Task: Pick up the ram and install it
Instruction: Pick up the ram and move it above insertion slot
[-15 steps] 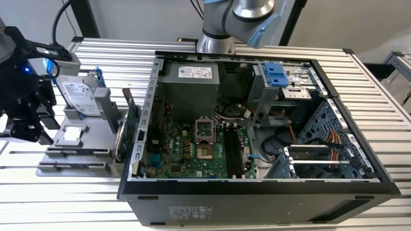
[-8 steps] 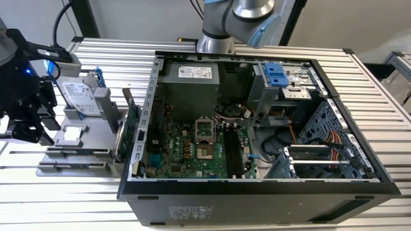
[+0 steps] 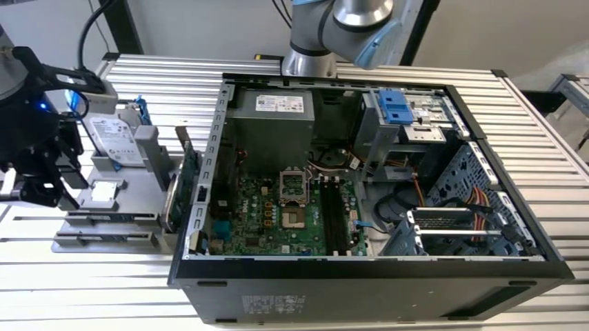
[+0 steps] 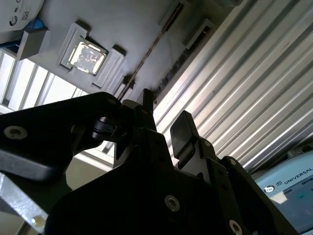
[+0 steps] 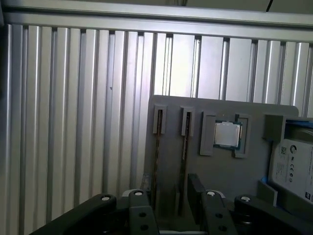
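grey tray (image 5: 220, 176) holds ram (image 5: 184, 147) edge-on in slot; black gripper (image 5: 167, 190) over it, fingers (image 5: 196, 188) spread apart, empty; in first wrist view ram seen between fingertips, near one finger.

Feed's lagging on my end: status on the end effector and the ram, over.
End effector open, over grey tray. Ram edge-on in its slot, not gripped. Processor sits alongside, apart.
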`<action>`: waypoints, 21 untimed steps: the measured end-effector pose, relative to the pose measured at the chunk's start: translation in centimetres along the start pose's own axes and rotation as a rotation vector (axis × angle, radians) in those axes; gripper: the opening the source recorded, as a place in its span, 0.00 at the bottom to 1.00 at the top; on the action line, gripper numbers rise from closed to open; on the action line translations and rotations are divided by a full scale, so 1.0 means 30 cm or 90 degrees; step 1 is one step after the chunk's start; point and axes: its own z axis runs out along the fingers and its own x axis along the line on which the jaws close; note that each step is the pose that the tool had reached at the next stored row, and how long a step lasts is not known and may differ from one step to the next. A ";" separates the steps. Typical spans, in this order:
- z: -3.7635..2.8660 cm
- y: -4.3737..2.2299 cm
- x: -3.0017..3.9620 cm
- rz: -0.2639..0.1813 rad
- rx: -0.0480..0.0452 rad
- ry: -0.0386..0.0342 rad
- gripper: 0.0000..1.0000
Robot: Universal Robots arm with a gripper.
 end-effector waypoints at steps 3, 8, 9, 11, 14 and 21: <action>0.005 0.000 0.000 0.000 -0.0001 0.0000 1.00; 0.013 -0.001 0.000 0.000 -0.0003 0.0000 1.00; 0.014 -0.001 0.000 0.000 -0.0003 0.0000 1.00; 0.018 -0.001 0.000 0.000 -0.0004 -0.0001 1.00; 0.024 -0.001 0.000 0.000 -0.0008 -0.0001 1.00; 0.030 -0.004 0.013 0.000 -0.0055 -0.0003 1.00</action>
